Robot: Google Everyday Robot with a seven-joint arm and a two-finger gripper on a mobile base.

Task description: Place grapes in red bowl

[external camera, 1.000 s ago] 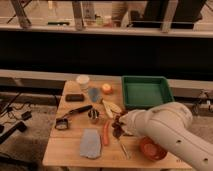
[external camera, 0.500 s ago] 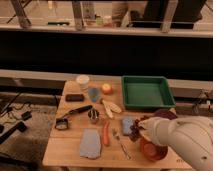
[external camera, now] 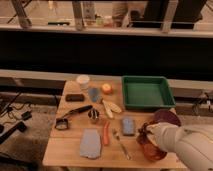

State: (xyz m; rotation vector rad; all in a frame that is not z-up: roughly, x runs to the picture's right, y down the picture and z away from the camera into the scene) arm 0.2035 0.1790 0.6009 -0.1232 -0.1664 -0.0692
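The grapes [external camera: 144, 131] are a dark purple-red bunch hanging at the end of my white arm [external camera: 186, 144], at the table's front right. My gripper [external camera: 146, 131] is shut on them and holds them just over the left rim of the red bowl [external camera: 151, 151]. The red bowl is glossy red-orange and sits at the front right corner, partly covered by the arm. The dark purple bowl [external camera: 167, 117] stands just behind it.
A green tray [external camera: 147, 93] is at the back right. An orange carrot [external camera: 106, 133], a blue cloth [external camera: 90, 144], a blue sponge [external camera: 128, 125], a fork [external camera: 121, 145], a metal cup [external camera: 93, 116], a banana [external camera: 111, 106], a brush [external camera: 74, 113] and a white cup [external camera: 83, 80] lie on the wooden table [external camera: 65, 155].
My arm has swung from the table's middle to the right and forward, carrying the grapes to the red bowl's edge.
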